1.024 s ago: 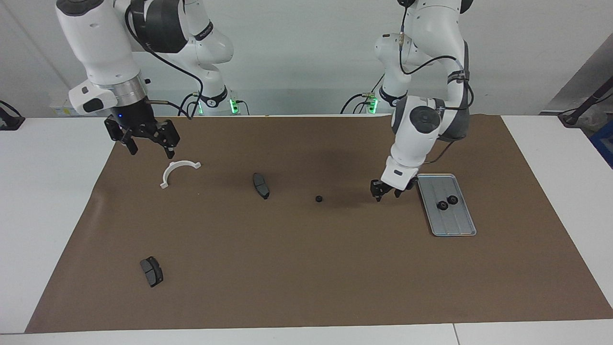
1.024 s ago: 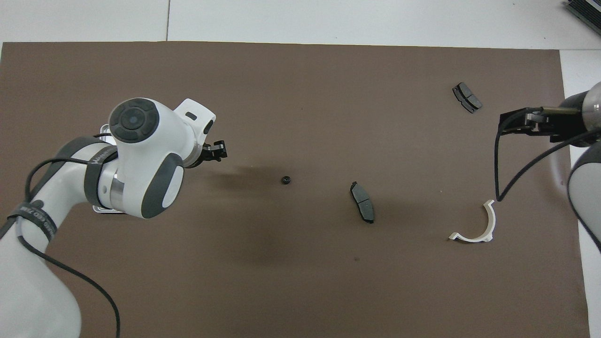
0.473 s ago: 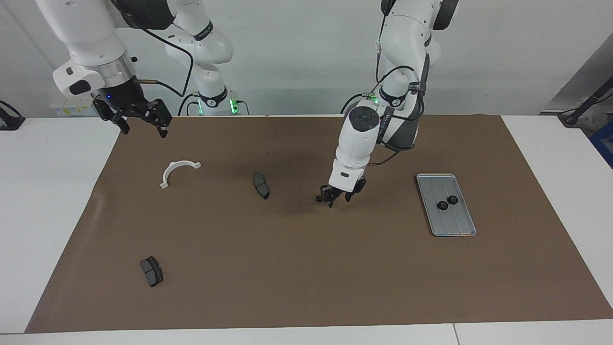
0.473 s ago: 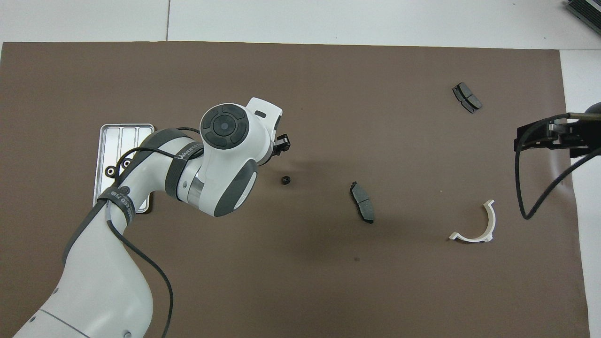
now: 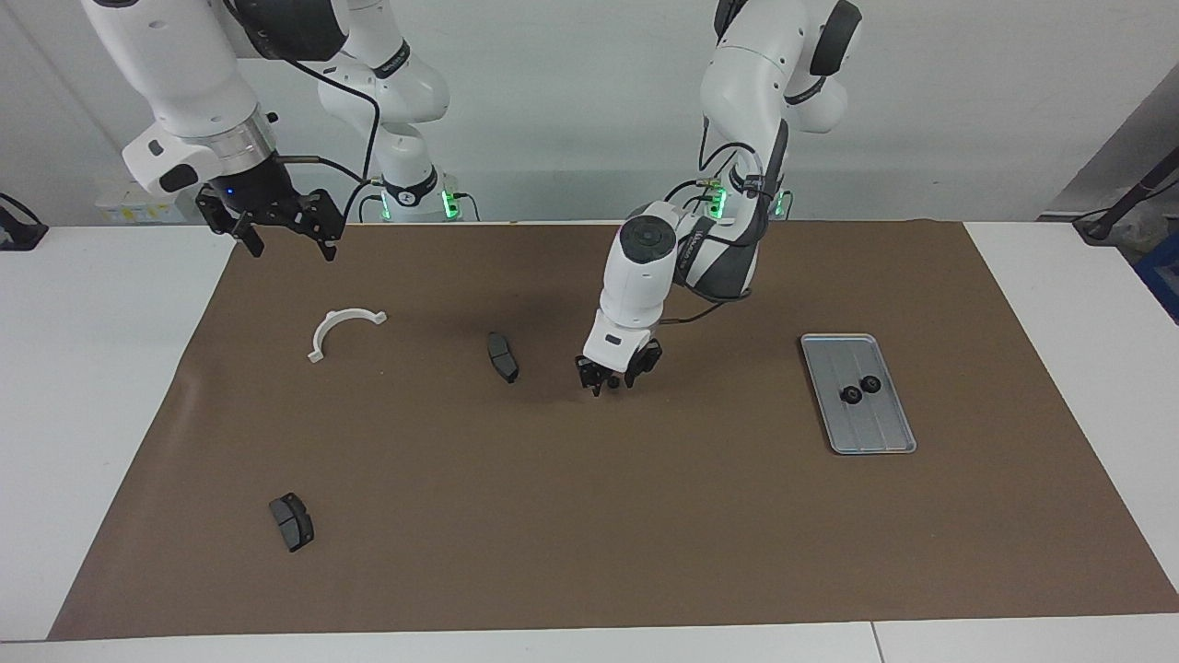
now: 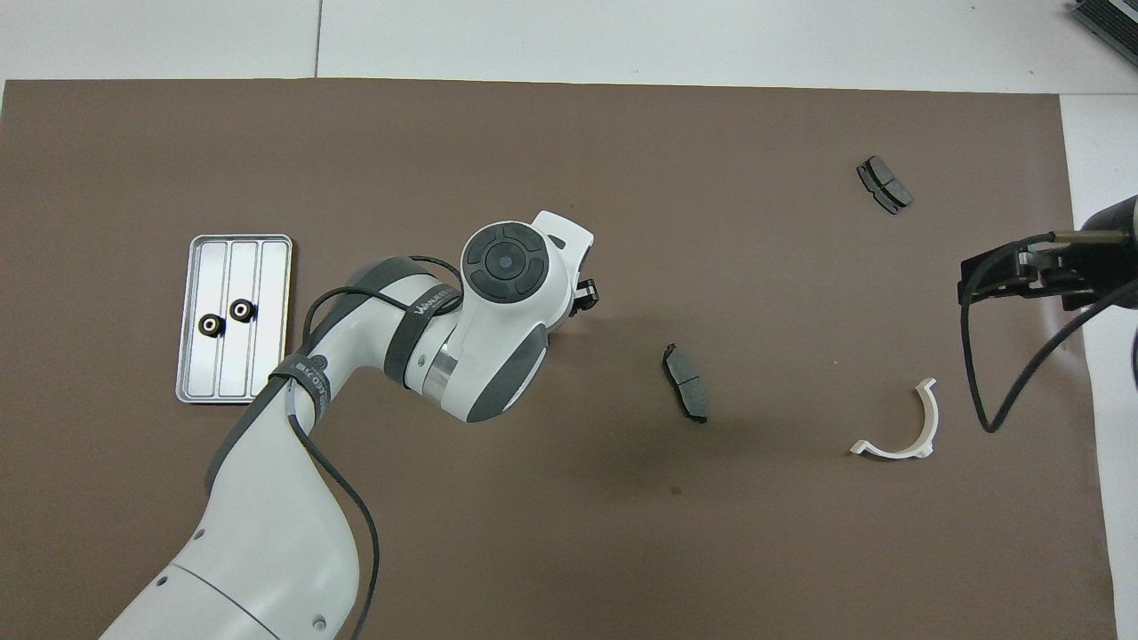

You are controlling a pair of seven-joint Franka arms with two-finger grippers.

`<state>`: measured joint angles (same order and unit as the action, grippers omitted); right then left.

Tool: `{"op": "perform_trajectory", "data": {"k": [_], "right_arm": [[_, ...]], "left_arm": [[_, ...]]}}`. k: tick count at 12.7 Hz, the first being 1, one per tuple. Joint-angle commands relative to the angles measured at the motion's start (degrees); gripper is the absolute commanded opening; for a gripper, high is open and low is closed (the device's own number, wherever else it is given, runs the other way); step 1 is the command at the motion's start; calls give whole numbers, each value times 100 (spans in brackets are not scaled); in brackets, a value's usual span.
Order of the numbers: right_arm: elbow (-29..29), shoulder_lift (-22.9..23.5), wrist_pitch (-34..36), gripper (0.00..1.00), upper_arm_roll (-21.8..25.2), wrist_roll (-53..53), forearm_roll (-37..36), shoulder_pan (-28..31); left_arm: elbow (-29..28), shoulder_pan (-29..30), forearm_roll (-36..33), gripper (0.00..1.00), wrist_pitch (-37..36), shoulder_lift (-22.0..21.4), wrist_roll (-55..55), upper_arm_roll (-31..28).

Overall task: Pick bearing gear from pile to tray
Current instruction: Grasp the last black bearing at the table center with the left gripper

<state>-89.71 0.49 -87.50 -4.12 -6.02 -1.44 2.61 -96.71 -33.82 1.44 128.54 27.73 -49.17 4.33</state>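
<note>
My left gripper (image 5: 613, 381) is open and low over the brown mat, beside the nearer brake pad (image 5: 502, 356). Its fingers stand on either side of the spot where a loose black gear (image 5: 612, 379) lies. I cannot tell whether they touch it. In the overhead view the left arm hides that gear, and only the gripper's tip (image 6: 586, 294) shows. The silver tray (image 5: 884, 433) lies toward the left arm's end and holds two black gears (image 5: 852, 395) (image 5: 870, 383). It also shows in the overhead view (image 6: 271, 356). My right gripper (image 5: 287, 241) is open and waits in the air over the mat's edge near the white bracket (image 5: 341, 330).
A second brake pad (image 5: 292, 521) lies far from the robots toward the right arm's end. In the overhead view the pads (image 6: 685, 382) (image 6: 884, 185) and the bracket (image 6: 907, 427) lie apart on the mat (image 6: 569, 533).
My left gripper has moved from beside the tray, across the mat, down to the loose gear. The right gripper rose and shifted a little near the bracket.
</note>
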Motion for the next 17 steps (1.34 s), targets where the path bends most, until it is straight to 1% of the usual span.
{"op": "perform_trajectory", "data": {"k": [1, 3, 9, 10, 12, 14, 17], "right_arm": [[-108, -84, -100, 100, -18, 154, 12, 72], [-108, -76, -145, 100, -10, 145, 82, 125], [-117, -84, -127, 100, -10, 180, 91, 55], [-117, -84, -127, 100, -10, 180, 91, 55], [-117, -84, -127, 100, -10, 180, 91, 55], [-117, -84, -127, 100, -10, 180, 91, 55], [-117, -84, -127, 100, -10, 180, 91, 55]], "left_arm": [[-111, -203, 50, 61, -153, 31, -40, -108], [-164, -239, 50, 60, -303, 5, -31, -99], [-410, -239, 50, 54, -260, -48, -22, -90], [-419, -239, 50, 51, -259, -48, -14, -90], [-419, -239, 50, 41, -268, -48, 4, -90], [-410, -221, 50, 28, -268, -48, 13, -90], [-402, -195, 50, 14, -277, -48, 22, -99]]}}
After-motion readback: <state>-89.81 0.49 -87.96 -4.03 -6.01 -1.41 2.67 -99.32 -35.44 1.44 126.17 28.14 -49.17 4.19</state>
